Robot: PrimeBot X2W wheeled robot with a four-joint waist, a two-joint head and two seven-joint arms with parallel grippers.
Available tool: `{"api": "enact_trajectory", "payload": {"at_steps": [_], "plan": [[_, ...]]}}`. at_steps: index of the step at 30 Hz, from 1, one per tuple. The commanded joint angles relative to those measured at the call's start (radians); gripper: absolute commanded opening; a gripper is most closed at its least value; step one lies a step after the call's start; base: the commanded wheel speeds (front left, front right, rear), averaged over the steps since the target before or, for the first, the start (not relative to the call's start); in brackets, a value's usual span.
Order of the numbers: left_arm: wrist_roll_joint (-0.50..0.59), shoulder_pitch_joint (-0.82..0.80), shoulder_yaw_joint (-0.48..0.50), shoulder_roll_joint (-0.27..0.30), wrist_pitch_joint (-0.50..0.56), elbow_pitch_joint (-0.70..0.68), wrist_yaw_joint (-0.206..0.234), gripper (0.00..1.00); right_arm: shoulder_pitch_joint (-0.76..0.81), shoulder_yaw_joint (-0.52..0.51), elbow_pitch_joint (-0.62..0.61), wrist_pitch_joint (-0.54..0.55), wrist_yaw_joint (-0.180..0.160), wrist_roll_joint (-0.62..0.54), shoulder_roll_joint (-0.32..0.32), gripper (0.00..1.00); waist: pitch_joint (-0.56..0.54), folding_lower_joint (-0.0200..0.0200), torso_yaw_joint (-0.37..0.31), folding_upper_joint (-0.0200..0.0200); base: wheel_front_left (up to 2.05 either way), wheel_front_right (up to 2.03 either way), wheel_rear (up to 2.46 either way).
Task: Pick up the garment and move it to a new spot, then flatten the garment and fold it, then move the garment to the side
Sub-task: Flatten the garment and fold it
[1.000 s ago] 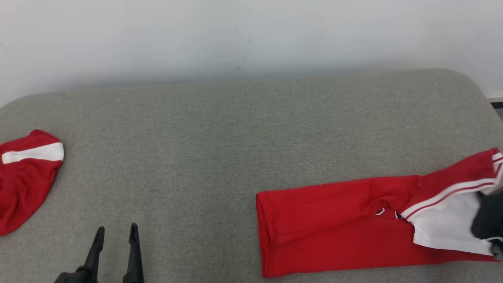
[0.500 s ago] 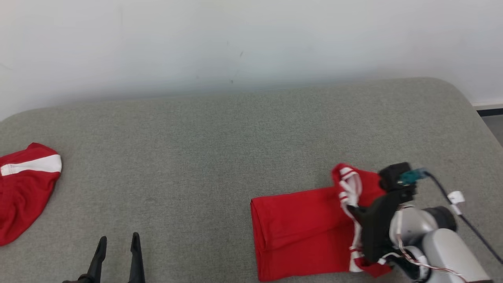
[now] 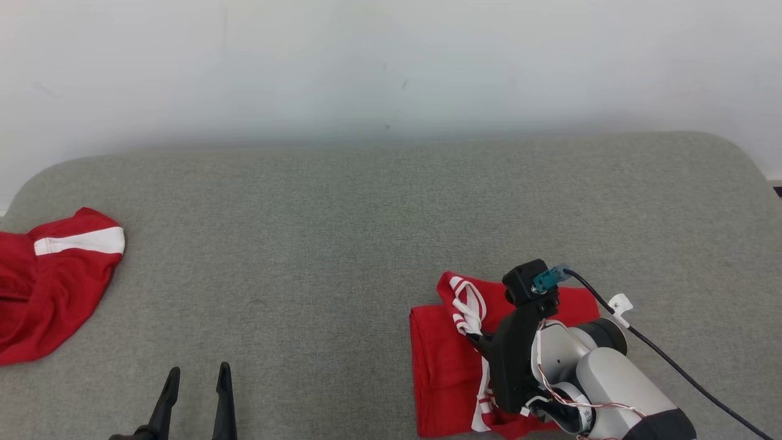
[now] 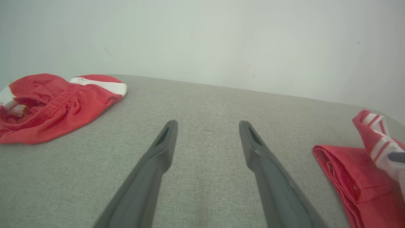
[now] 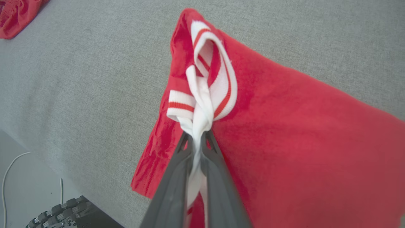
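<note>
Folding step: right gripper (image 5: 196,135) clamped on the garment (image 3: 443,366) by its striped trim (image 5: 218,91); left gripper (image 4: 207,125) idle, fingers spread. Next, I'd say: lay it flat, let go

Crumpled red shorts (image 3: 49,293) on grey padded surface (image 3: 342,232)

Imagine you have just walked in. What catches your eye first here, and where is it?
The bright red garment at the front right of the grey cushion, its white striped trim pinched in the right gripper above the folded part. Next, a second red garment crumpled at the far left edge, and the left gripper open at the front left.
</note>
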Motion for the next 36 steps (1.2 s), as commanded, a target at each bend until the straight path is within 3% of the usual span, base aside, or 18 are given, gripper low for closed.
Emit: {"api": "enact_trajectory", "payload": {"at_steps": [1, 12, 13, 14, 15, 26, 36], "plan": [[-0.006, -0.003, -0.003, 0.0, -0.002, 0.0, 0.003, 1.0, -0.019, 0.005, 0.028, -0.022, -0.002, -0.004, 0.009, 0.0, 0.004, 0.0, 0.009, 0.0, 0.0, 0.0, 0.0], [-0.012, -0.016, -0.007, 0.0, -0.002, 0.0, 0.002, 1.0, -0.094, 0.087, 0.171, -0.113, -0.002, 0.039, 0.035, 0.0, 0.019, 0.0, 0.026, 0.0, 0.0, 0.0, 0.0], [-0.011, -0.017, -0.007, 0.0, -0.002, -0.001, 0.002, 1.0, -0.1, 0.091, 0.184, -0.12, -0.002, 0.041, 0.037, 0.14, 0.02, 0.0, 0.026, 0.0, 0.0, 0.0, 0.0], [-0.011, -0.017, -0.007, 0.0, -0.002, -0.001, 0.002, 1.0, -0.105, 0.097, 0.194, -0.126, -0.002, 0.044, 0.041, 0.6, 0.021, 0.0, 0.026, 0.0, 0.0, 0.0, 0.0], [-0.011, -0.017, -0.007, 0.0, -0.002, 0.0, 0.002, 1.0, -0.11, 0.1, 0.198, -0.135, -0.002, 0.053, 0.046, 1.0, 0.021, 0.0, 0.025, 0.0, 0.0, 0.0, 0.0], [-0.013, -0.019, -0.004, 0.0, -0.002, 0.0, 0.008, 1.0, -0.173, 0.021, 0.152, -0.302, -0.002, 0.134, 0.037, 1.0, 0.008, 0.0, 0.005, 0.0, 0.0, 0.0, 0.0], [-0.01, -0.028, 0.01, 0.0, -0.002, 0.027, 0.014, 1.0, -0.025, -0.121, 0.11, -0.542, -0.002, -0.044, -0.091, 1.0, -0.041, 0.0, -0.017, 0.0, 0.0, 0.0, 0.0]]}}
